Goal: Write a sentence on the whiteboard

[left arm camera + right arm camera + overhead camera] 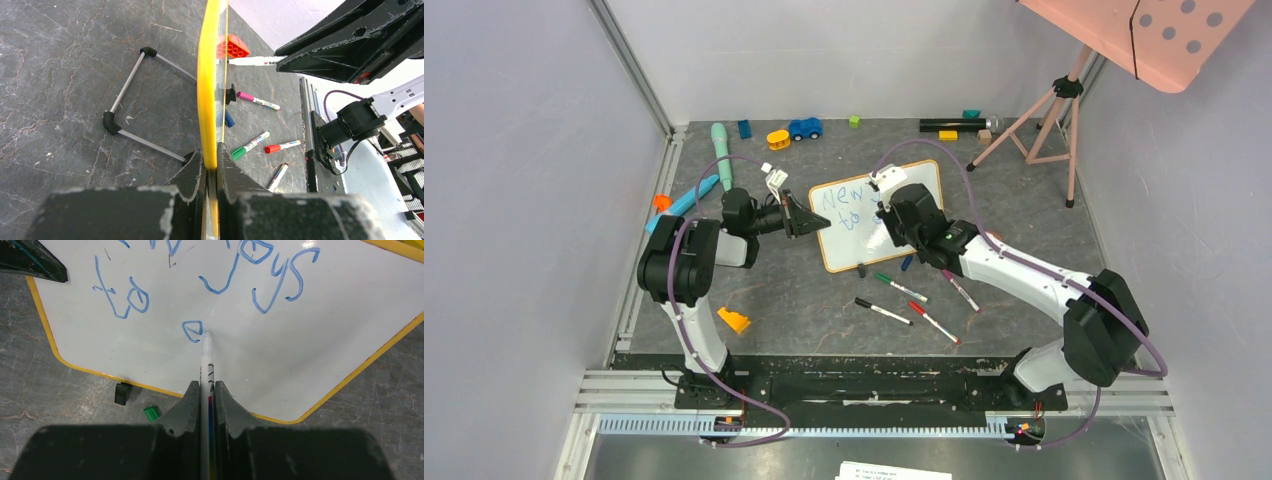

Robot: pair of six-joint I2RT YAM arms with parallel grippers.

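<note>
The whiteboard (849, 235) with its orange-yellow frame lies tilted mid-table. My left gripper (816, 226) is shut on its left edge; in the left wrist view the frame (211, 75) runs edge-on between the fingers. My right gripper (896, 218) is over the board, shut on a white marker (206, 370). The marker tip touches the board beside a small blue "e". Blue words read "New joys" above and "to e" below (125, 295). The right arm hides part of the writing in the top view.
Loose markers lie near the board's front edge: green (900, 288), black (882, 311), red (934, 322), pink (961, 290). An orange brick (734, 320) lies front left. Toys line the back wall. A pink tripod (1049, 115) with a dotted panel stands at back right.
</note>
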